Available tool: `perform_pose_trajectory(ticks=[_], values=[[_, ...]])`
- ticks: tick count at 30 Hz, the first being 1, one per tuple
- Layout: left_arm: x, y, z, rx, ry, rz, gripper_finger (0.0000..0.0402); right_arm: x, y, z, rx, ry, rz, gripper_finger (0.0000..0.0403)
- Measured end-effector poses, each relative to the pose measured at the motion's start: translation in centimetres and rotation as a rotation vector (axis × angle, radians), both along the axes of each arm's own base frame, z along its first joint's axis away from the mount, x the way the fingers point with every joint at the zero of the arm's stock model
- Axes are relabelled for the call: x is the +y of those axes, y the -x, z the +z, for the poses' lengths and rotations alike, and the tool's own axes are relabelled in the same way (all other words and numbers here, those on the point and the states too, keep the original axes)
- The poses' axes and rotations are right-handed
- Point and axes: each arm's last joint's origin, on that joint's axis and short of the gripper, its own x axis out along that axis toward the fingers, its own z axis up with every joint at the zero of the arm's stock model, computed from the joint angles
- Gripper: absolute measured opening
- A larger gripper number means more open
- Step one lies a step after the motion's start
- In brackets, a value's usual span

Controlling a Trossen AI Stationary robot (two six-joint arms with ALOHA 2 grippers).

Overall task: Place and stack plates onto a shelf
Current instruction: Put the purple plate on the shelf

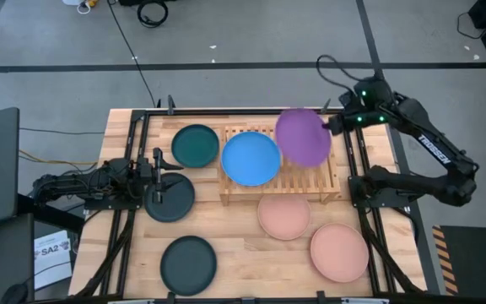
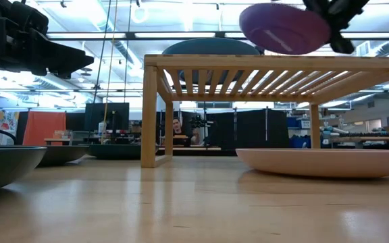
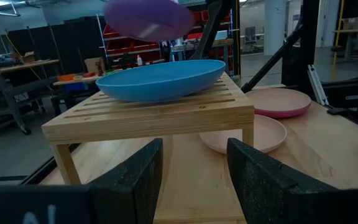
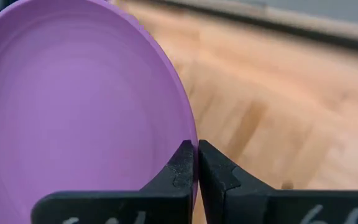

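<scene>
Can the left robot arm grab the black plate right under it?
Probably yes. The left gripper hangs open just over the black plate, and nothing lies on it. The right gripper is busy holding the purple plate.

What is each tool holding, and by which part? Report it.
The right tool pinches the round matte purple plate by its rim. The left tool holds nothing.

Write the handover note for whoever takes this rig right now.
Right gripper: shut on the purple plate, held in the air above the shelf's right half.
Left gripper: open, empty, above the charcoal plate at table left, facing the shelf.
Done: blue plate lies on the shelf.
Left: purple plate to set down; teal plate beside the shelf, second charcoal plate and two salmon plates on the table.
</scene>
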Motion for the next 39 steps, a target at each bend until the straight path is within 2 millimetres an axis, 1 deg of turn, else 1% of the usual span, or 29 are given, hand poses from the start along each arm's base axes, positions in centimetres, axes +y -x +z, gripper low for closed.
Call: perform_pose_trajectory(ticks=[3, 7, 15, 18, 22, 27, 35, 39], values=[[0.0, 0.0, 0.0, 0.0, 0.0, 0.0, 0.0185, 1.2, 0.0, -0.3, 0.044, -0.059, 0.025, 0.0013], [0.0, 0.0, 0.0, 0.0, 0.0, 0.0, 0.0185, 2.3, -0.3, -0.6, 0.09, -0.107, 0.063, 0.0013], [0.0, 0.0, 0.0, 0.0, 0.001, 0.0, 0.0185, 3.8, -1.3, -1.2, 0.182, -0.132, 0.099, 0.0013], [0.0, 0.0, 0.0, 0.0, 0.0, 0.0, 0.0185, 4.2, -1.3, -1.3, 0.221, -0.129, 0.115, 0.0013], [0.0, 0.0, 0.0, 0.0, 0.0, 0.0, 0.0185, 4.5, -0.7, -1.7, 0.31, -0.13, 0.1, 0.0013], [0.0, 0.0, 0.0, 0.0, 0.0, 0.0, 0.0185, 4.6, 0.2, -2.1, 0.439, -0.112, 0.037, 0.0013], [0.0, 0.0, 0.0, 0.0, 0.0, 0.0, 0.0185, 4.4, 0.1, -2.1, 0.436, -0.078, -0.025, 0.0013], [0.0, 0.0, 0.0, 0.0, 0.0, 0.0, 0.0185, 4.0, -0.3, -2.0, 0.414, -0.049, -0.089, 0.0013]])
